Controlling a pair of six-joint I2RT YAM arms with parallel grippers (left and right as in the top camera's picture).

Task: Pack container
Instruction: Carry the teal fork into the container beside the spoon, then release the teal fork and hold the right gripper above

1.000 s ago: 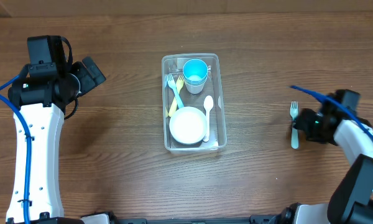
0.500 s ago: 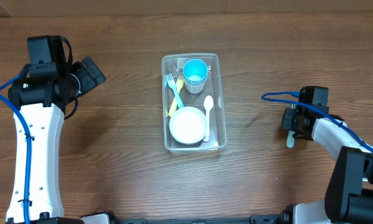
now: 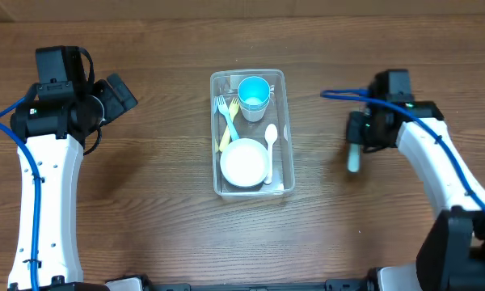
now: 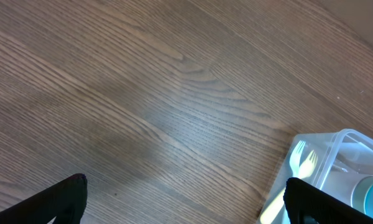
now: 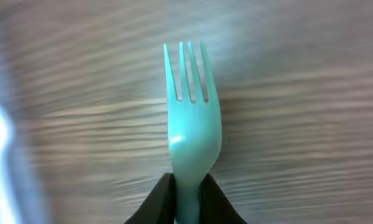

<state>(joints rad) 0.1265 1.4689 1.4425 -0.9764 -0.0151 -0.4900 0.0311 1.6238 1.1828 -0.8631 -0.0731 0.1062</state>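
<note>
Right of the container (image 3: 248,75), over the bench (image 3: 162,210), the right fingers (image 5: 150,206) pinch a teal fork (image 5: 190,127) by its handle; the left fingers (image 4: 65,199) stand wide apart, empty.

Overhead looks straight down, wrist views close, left shares container (image 4: 336,162)
</note>
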